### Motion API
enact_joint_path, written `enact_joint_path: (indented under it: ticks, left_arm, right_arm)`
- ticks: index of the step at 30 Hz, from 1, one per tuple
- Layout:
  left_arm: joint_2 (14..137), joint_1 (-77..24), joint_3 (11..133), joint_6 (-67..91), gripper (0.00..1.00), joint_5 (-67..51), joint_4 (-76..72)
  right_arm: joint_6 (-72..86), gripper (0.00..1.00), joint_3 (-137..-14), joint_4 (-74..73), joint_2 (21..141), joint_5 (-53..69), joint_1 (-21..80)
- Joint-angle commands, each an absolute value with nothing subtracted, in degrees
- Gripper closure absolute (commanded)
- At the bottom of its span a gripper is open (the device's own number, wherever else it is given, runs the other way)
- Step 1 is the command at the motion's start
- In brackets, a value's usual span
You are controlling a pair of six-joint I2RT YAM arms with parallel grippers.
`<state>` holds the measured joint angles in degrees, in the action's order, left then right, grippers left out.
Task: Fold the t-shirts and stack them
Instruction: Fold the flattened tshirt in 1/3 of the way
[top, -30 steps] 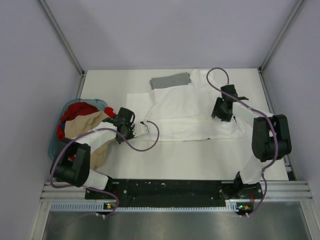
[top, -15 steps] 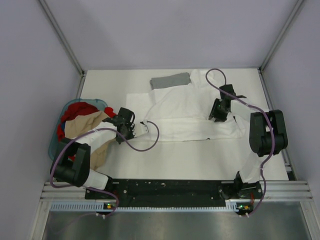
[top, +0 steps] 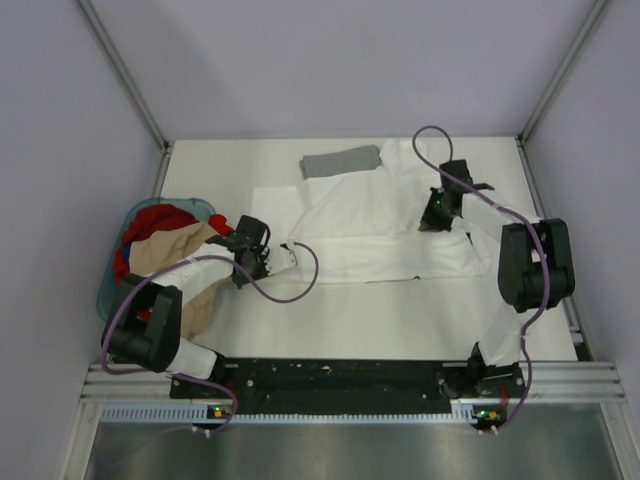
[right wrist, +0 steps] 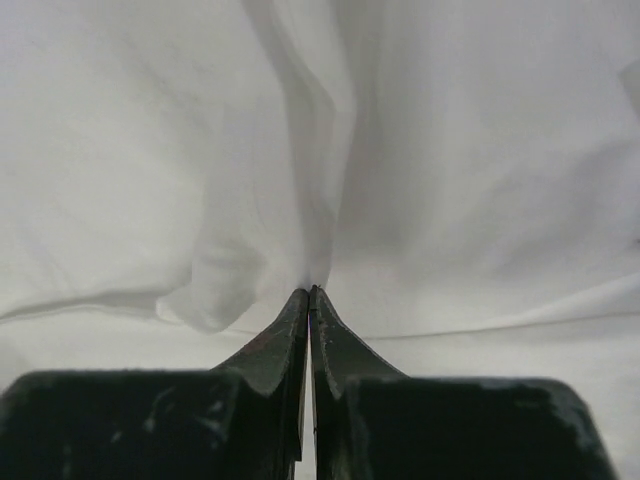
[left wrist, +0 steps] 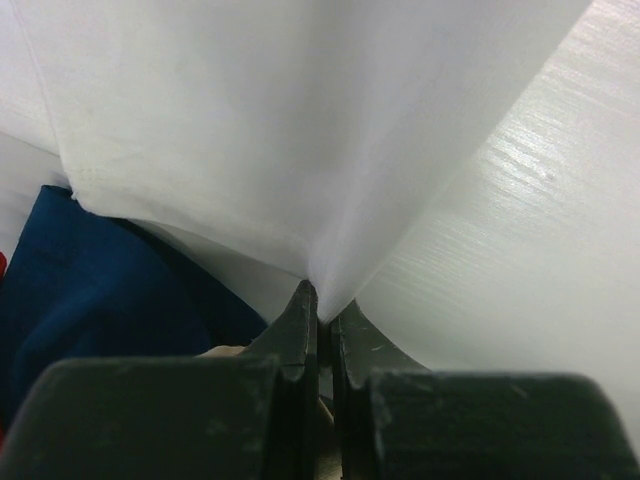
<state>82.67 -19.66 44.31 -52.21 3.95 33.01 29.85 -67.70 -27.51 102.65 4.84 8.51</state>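
No text, label, brand, number or sign could be read in any view. On the white t-shirt (top: 360, 225) only plain cloth was seen. The grey t-shirt (top: 342, 161) just beyond it was seen as plain too.

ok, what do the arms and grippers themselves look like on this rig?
The left arm and right arm match: bulky black joint housings, white links between them, and a loose purple cable looping along each. The left gripper and right gripper are black, with blocky fingers tapering to thin pointed tips, slightly scuffed.
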Motion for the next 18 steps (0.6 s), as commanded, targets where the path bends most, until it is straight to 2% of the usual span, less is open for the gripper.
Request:
enact_joint_path:
  ticks: [1,13,15,17,18]
  left_arm:
    - [82.27,-19.60,43.86,-51.77,1.00,4.57,33.57]
    - [82.18,-19.60,44.03,-51.59,1.00,5.36,33.93]
    - [82.00,-19.69,43.77,-51.59,1.00,5.10,34.01]
    - [81.91,-19.69,43.77,-51.50,1.00,4.75,34.01]
    - [82.00,-19.69,43.77,-51.50,1.00,4.75,34.01]
  right_arm:
    - [30.06,1.00,-73.91,-23.30,103.00,7.37,8.79]
    - [31.47,1.00,-86.83,-20.04,115.13,12.65,11.95]
    - [30.77,0.87,-87.89,-20.04,115.66,14.58,12.04]
    - [28.84,0.62,-88.59,-20.13,115.32,15.99,12.65]
    - [27.52,0.52,-89.12,-20.74,114.96,15.91,13.09]
